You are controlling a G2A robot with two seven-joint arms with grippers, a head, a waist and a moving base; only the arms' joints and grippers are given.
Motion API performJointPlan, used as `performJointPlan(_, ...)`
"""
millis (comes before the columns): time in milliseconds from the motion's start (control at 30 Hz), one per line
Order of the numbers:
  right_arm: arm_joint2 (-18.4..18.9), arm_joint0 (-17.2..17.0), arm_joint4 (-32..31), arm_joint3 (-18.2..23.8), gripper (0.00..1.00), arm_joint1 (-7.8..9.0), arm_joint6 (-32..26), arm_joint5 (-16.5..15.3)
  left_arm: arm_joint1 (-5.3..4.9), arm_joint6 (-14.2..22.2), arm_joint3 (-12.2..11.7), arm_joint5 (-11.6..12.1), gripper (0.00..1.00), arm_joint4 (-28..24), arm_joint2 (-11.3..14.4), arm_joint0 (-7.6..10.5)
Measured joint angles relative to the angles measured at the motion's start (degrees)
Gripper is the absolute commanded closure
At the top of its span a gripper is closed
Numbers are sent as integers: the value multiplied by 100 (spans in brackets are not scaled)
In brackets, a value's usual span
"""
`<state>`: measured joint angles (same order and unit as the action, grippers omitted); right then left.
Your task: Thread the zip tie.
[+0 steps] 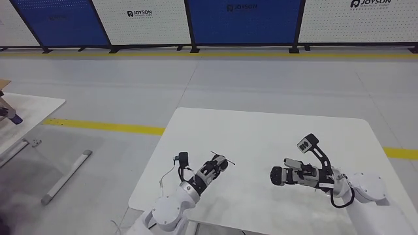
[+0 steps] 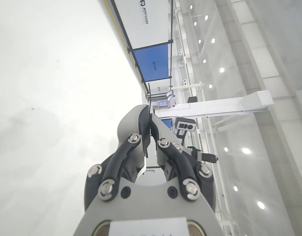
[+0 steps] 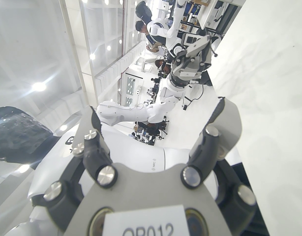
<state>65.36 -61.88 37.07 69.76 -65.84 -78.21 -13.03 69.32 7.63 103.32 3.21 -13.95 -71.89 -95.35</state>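
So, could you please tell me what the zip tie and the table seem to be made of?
The zip tie looks like black plastic: a thin bowed strip pinched in the left end effector. The table: smooth matte white top, perhaps laminate.

Only part of the zip tie (image 2: 149,96) is hidden inside the closed left gripper (image 2: 150,119); its head cannot be made out

A dark logo with a one-word brand name stands on two white panels (image 1: 370,2). The blue panels (image 1: 241,7) carry the same mark, fainter. The left wrist view shows that mark on one white panel and, smaller, on a blue one. A white label (image 3: 144,224) at the base of the right gripper (image 3: 157,104) bears dark letters and digits, partly cut off.
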Motion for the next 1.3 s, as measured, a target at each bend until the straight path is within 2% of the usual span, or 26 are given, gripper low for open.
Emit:
performJointPlan(200, 0, 0, 0, 0, 0, 0, 0, 0, 0, 12, 480, 627, 100, -535, -236, -149)
performJointPlan(333, 0, 0, 0, 0, 0, 0, 0, 0, -20, 113, 968, 861, 100, -808, -482, -303)
performJointPlan(400, 0, 0, 0, 0, 0, 0, 0, 0, -30, 152, 1260, 1016, 100, -883, -612, -431)
performJointPlan(467, 0, 0, 0, 0, 0, 0, 0, 0, -40, 183, 1483, 1062, 100, -976, -712, -571)
performJointPlan(767, 0, 0, 0, 0, 0, 0, 0, 0, -40, 199, 1498, 1005, 100, -1005, -704, -580)
performJointPlan(833, 0, 0, 0, 0, 0, 0, 0, 0, -39, 312, 1460, 910, 100, -1079, -656, -537)
performJointPlan(900, 0, 0, 0, 0, 0, 0, 0, 0, -57, 627, 1385, 807, 100, -996, -603, -486)
performJointPlan(967, 0, 0, 0, 0, 0, 0, 0, 0, -73, 943, 1313, 896, 100, -789, -542, -476)
performJointPlan(1033, 0, 0, 0, 0, 0, 0, 0, 0, -76, 1100, 1295, 990, 100, -868, -506, -499)
performJointPlan(1300, 0, 0, 0, 0, 0, 0, 0, 0, -74, 1098, 1293, 1003, 100, -944, -512, -503)
